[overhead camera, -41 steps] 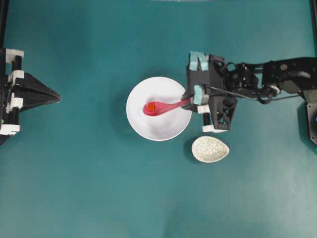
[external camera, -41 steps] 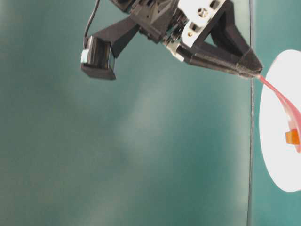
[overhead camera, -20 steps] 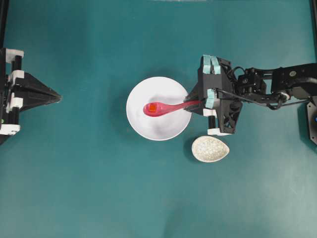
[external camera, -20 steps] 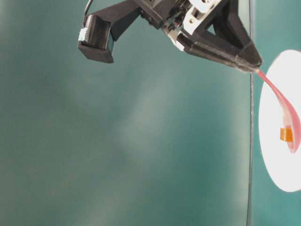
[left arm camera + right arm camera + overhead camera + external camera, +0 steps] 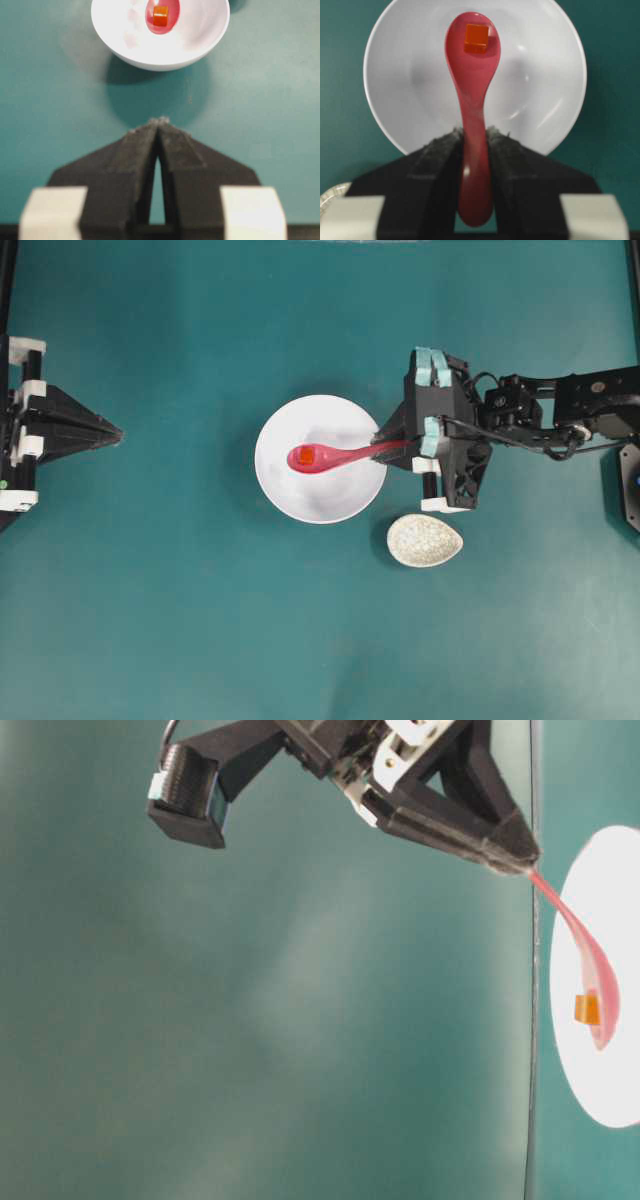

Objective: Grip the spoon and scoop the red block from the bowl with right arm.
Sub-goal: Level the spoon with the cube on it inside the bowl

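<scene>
Against the plain teal tabletop (image 5: 200,620) we see our right gripper (image 5: 475,150) clamped on the spoon (image 5: 474,100) handle, scoop held level over the bowl (image 5: 275,480) so the red block (image 5: 476,37) stays cradled, while our left gripper (image 5: 159,125) rests closed, well apart.

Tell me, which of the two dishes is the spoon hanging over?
The big white bowl; the spoon hangs over it. The small speckled dish sits apart.
</scene>
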